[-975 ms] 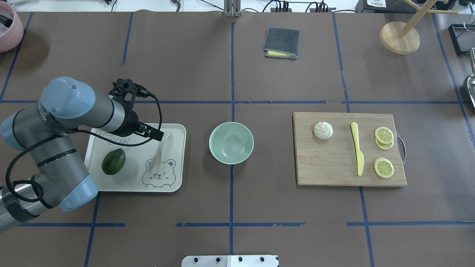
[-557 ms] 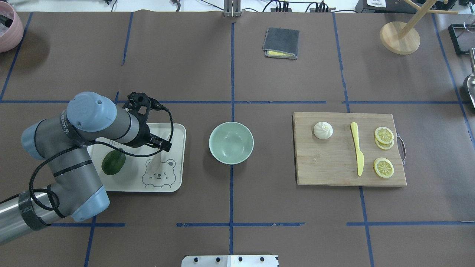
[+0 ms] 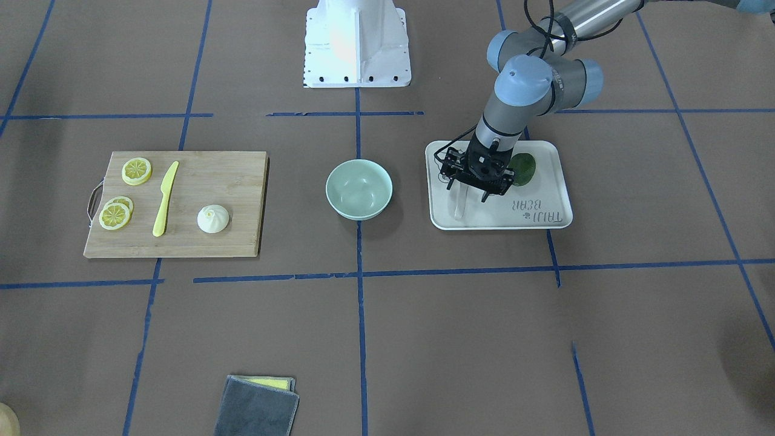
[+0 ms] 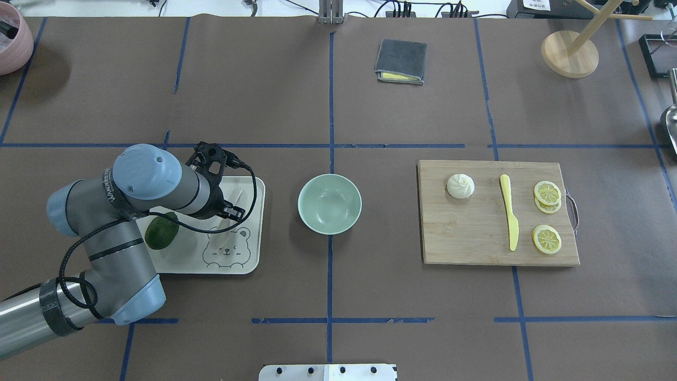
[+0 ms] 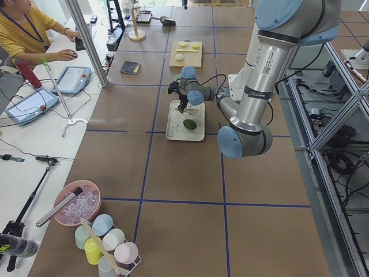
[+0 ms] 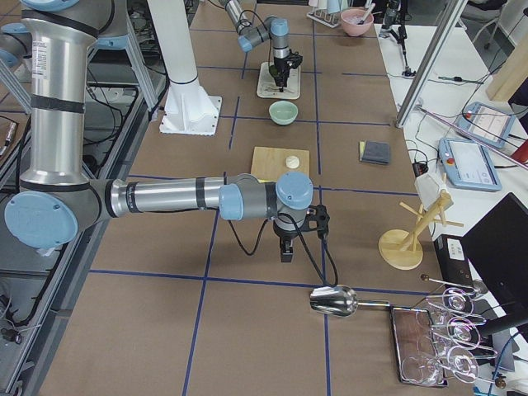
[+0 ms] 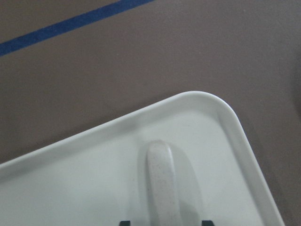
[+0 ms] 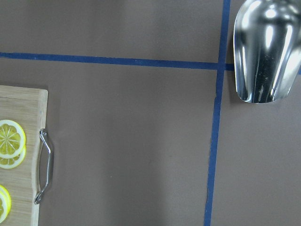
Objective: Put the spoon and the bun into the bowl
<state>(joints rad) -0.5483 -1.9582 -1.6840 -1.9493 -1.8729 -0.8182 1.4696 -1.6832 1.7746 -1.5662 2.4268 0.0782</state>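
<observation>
The off-white spoon [image 4: 239, 194] lies on the cream tray [image 4: 257, 186], handle toward the far side. My left gripper [image 4: 231, 211] hangs over the spoon's middle, open. In the left wrist view the spoon handle [image 7: 162, 183] runs between the two dark fingertips [image 7: 124, 222], which stand apart from it. The mint-green bowl [image 4: 329, 203] is empty, right of the tray. The white bun [image 4: 460, 186] sits on the wooden cutting board [image 4: 476, 238]. My right gripper [image 6: 285, 247] shows only in the exterior right view, and I cannot tell if it is open or shut.
An avocado [image 4: 158, 235] lies on the tray under the left arm. A yellow knife [image 4: 510, 211] and lemon slices [image 4: 547, 193] share the board. A grey cloth [image 4: 401, 61], a wooden stand [image 4: 569, 53] and a metal scoop [image 8: 265, 47] sit far back and right.
My left arm has swung right and toward the table's near side, bringing the gripper from the tray's back edge to over the spoon's middle. Spoon, bun and bowl have not moved.
</observation>
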